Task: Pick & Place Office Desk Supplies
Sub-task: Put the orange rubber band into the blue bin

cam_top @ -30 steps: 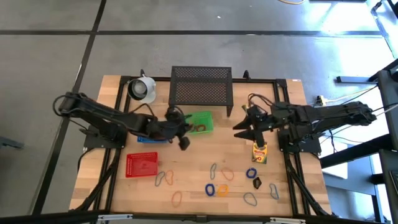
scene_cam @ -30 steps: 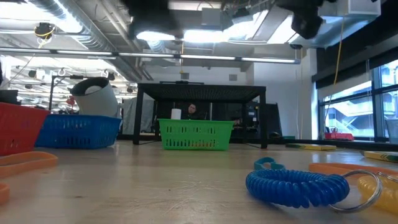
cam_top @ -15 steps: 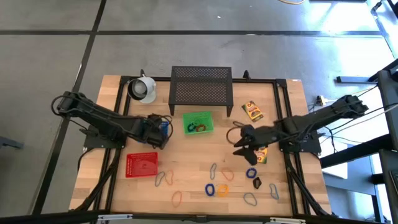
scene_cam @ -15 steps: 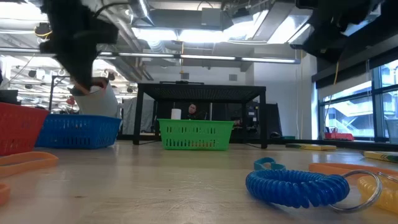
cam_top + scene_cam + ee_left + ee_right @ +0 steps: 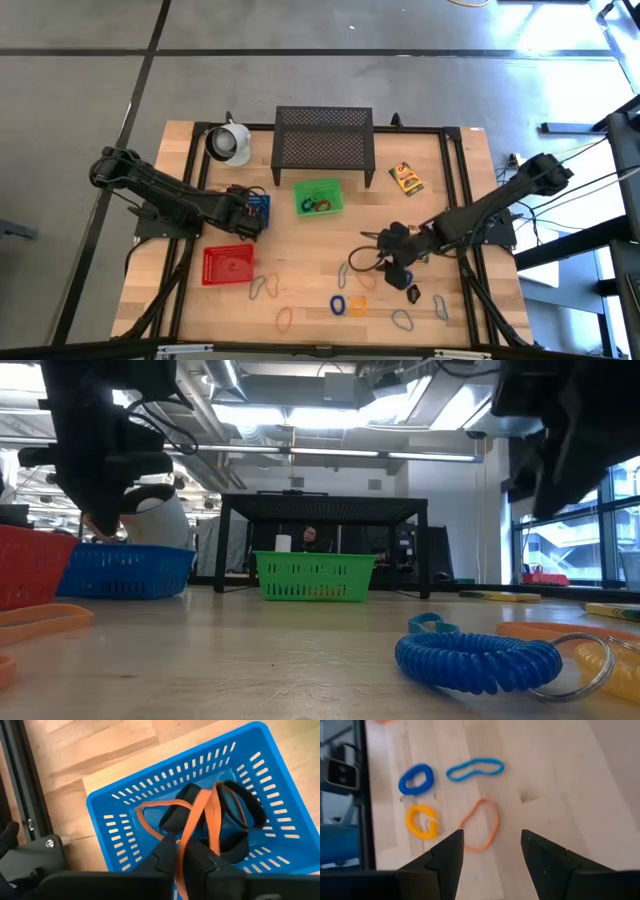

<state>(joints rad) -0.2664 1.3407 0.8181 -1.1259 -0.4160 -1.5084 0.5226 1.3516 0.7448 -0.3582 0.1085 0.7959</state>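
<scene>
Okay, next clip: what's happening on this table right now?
A two-arm robot is sorting loose desk supplies into small baskets. The left end effector is over the blue basket, pinching an orange rubber band that hangs into it above black bands. The right end effector is open above the loose items, lined up over an orange loop on the wooden table, not yet touching it. The green basket already holds something; the red basket looks empty.

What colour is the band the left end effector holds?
Orange band, clearest in the left wrist view.
</scene>
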